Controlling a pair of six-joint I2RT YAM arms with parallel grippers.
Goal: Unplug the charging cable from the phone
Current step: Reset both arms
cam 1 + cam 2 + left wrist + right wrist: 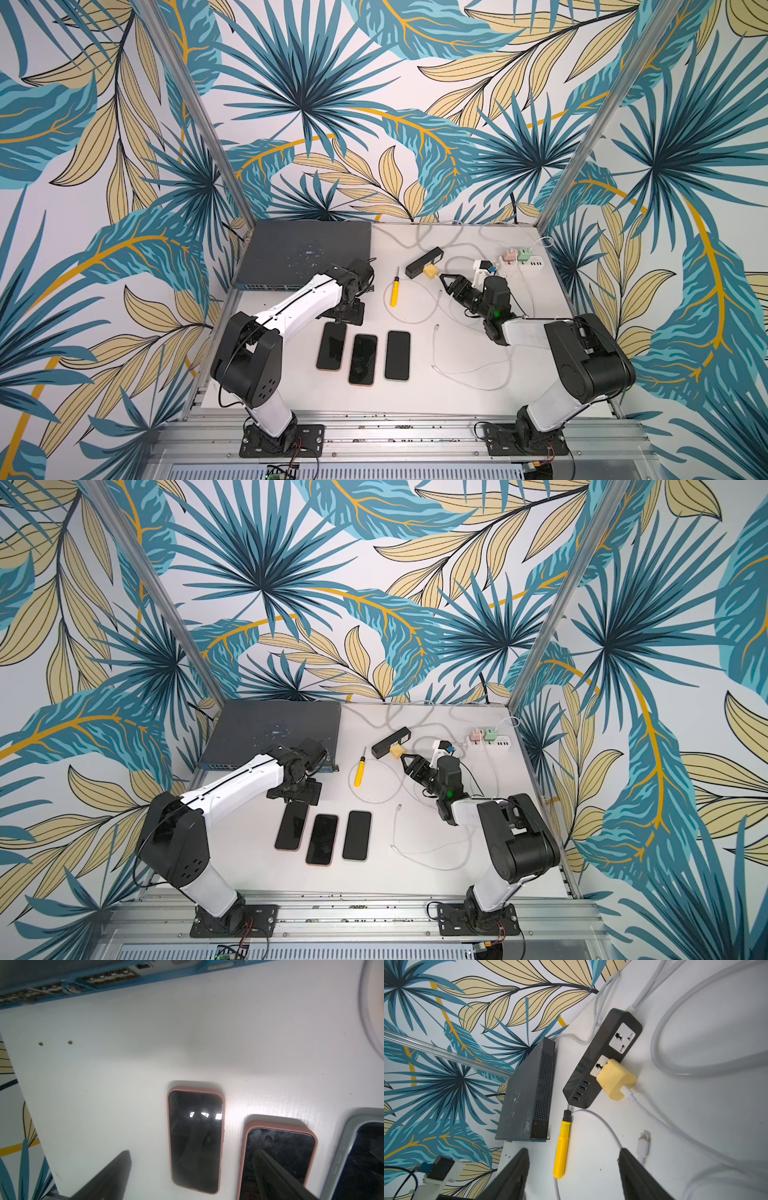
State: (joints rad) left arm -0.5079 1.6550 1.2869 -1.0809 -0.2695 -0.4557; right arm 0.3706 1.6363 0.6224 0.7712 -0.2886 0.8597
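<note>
- right gripper [573, 1150] is hanging wide, holding nothing; left gripper [192, 1153] is hovering wide above the phones [362, 359].
- cable plug [643, 1142] is lying free just beside the right gripper, apart from the phones.
- likely finishing: lifting straight up is avoiding snagging it.

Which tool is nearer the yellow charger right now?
Right. The right tool sits just short of the yellow charger; the left tool hangs over the leftmost phone, well away.
</note>
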